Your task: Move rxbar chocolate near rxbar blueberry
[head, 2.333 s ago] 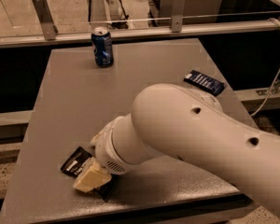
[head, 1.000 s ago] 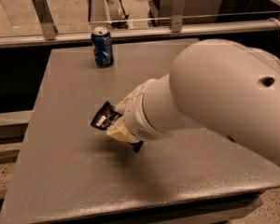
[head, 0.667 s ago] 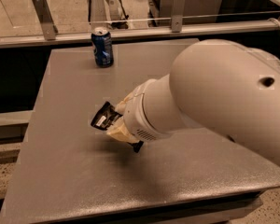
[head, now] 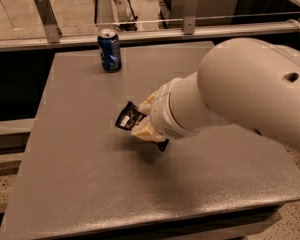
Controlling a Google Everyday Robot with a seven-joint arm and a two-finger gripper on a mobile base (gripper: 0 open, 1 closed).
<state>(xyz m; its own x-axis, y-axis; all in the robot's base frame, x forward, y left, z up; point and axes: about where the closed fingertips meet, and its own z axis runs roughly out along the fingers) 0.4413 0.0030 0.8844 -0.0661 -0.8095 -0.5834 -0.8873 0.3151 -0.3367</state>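
Midair, the hand grips the rxbar chocolate, its free end pointing left.

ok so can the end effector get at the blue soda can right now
Probably, as far as the path goes: nothing stands on the grey table between the end effector and the blue soda can. But it is shut on the flat black snack-bar wrapper, so it couldn't grasp the can.

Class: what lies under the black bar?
Only bare table, in shadow; the gripper holds the bar above its middle. The arm covers the table's right side.
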